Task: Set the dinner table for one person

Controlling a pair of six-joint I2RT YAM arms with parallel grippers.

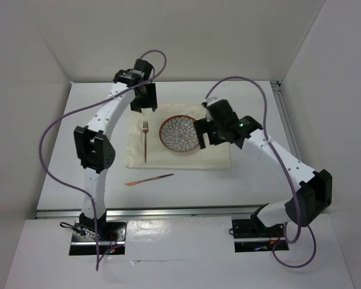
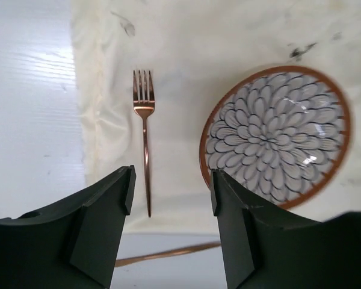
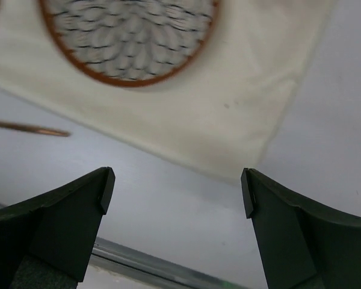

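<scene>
The white dinner table (image 1: pixel 192 183) carries a cream placemat (image 1: pixel 216 158). On the mat sit a patterned plate with a brown rim (image 1: pixel 179 133) and, left of it, a copper fork (image 1: pixel 145 139). A copper knife (image 1: pixel 148 179) lies on the bare table in front of the mat. My left gripper (image 1: pixel 143 101) is open and empty above the mat's far left corner; in its wrist view the fork (image 2: pixel 144 150), plate (image 2: pixel 275 135) and knife (image 2: pixel 168 253) show. My right gripper (image 1: pixel 203 133) is open and empty, hovering at the plate's right edge; its wrist view shows the plate (image 3: pixel 129 36) and knife (image 3: pixel 27 127).
White walls close the table in at the back and on both sides. A metal rail (image 1: pixel 168 212) runs along the near table edge, also in the right wrist view (image 3: pixel 150 268). Purple cables loop above both arms.
</scene>
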